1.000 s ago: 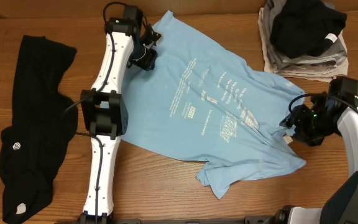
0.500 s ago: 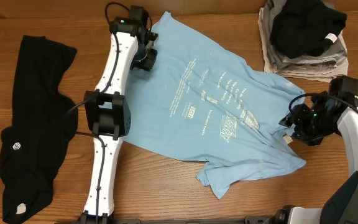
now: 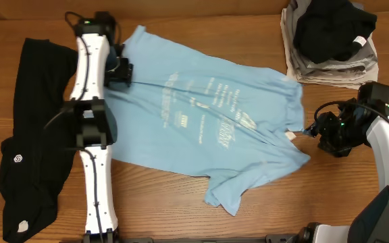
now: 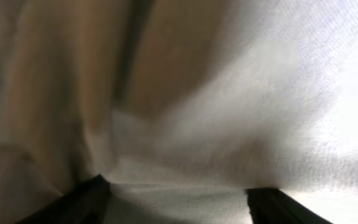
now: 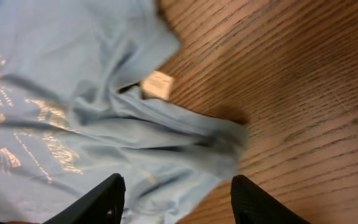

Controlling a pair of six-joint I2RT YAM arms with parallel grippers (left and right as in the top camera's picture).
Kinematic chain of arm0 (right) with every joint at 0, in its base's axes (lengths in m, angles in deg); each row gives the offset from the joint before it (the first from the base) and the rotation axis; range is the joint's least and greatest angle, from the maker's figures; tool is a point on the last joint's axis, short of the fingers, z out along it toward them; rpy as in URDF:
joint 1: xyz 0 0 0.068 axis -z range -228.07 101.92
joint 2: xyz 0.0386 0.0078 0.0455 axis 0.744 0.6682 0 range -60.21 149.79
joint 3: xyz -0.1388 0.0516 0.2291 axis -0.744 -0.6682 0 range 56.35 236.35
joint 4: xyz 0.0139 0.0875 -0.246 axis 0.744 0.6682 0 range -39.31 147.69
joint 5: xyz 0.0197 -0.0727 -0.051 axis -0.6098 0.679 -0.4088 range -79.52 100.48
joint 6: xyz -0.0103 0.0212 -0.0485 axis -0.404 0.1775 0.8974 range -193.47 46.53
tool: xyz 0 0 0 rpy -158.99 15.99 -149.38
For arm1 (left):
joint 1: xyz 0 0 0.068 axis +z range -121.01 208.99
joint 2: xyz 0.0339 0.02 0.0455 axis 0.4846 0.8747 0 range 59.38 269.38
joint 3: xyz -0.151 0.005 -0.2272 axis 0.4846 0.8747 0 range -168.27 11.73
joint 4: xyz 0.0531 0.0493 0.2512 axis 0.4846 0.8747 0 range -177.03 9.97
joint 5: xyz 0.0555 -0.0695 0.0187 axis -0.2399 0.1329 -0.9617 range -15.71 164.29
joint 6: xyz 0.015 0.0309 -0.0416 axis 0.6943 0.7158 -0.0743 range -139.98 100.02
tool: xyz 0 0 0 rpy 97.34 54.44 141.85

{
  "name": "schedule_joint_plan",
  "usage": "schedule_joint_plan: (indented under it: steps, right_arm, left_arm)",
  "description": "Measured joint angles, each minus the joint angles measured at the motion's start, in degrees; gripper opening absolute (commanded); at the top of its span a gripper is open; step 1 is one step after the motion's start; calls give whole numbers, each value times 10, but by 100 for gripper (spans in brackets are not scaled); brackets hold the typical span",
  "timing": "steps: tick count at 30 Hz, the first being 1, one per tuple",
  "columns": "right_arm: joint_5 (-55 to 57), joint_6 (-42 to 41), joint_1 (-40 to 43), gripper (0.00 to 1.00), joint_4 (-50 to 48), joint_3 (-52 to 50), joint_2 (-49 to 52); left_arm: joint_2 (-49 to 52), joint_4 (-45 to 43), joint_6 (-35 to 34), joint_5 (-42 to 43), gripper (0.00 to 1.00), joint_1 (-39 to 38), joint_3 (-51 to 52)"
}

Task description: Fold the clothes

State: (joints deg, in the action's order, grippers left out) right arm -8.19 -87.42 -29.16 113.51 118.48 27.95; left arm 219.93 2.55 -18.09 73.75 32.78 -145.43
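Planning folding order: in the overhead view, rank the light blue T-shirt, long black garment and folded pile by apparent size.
Largest: light blue T-shirt
Then: long black garment
Smallest: folded pile, though the frame crops its top.

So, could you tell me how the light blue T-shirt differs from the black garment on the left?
The light blue T-shirt lies spread mid-table with rows of pale lettering; the black garment lies crumpled along the left, with only a small white logo. The left gripper is letting go of the T-shirt's corner; nothing grips the black garment. Both lie unfolded.
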Motion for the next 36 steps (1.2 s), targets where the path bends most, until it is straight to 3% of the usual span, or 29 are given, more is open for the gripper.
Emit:
schedule_joint_plan:
  steps: [4,10,17,30,36]
  right_arm:
    - [0,-7,-18,58,-15,0,0]
    - [-2,-21,-57,58,-40,0,0]
    - [-3,-34,-58,59,2,14,-21]
    - [-6,-55,-72,65,112,24,-316]
    - [-4,-82,-133,70,161,25,-386]
  left_arm:
    - [1,12,-5,3,100,44,0]
    - [0,17,-8,28,100,66,-5]
    - [-26,31,-16,38,100,69,-23]
    - [-424,67,-16,40,100,36,-76]
    - [-478,69,-20,42,100,3,-58]
